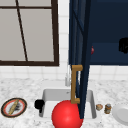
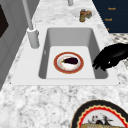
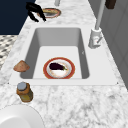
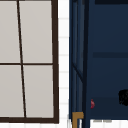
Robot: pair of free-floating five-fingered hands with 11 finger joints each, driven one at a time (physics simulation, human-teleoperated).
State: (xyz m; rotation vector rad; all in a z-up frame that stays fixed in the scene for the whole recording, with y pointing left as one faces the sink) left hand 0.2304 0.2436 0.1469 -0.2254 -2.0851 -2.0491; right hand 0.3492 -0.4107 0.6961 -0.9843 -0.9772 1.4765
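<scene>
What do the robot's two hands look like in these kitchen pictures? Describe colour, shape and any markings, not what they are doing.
Both are plain black, human-shaped hands with no arm, sleeve, cable or visible marking. The left hand shows as a small dark shape at the sink's front left edge; the right hand is a black form before the dark blue cabinet.

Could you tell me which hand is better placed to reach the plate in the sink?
Left. The left hand hangs by the sink rim, close to the plate; the right hand is high up at the cabinet.

Plate (image 2: 68, 62) is lying in sink (image 2: 93, 41); faucet (image 2: 32, 37) is standing behind; jar (image 3: 24, 92) is sitting right of it.
</scene>
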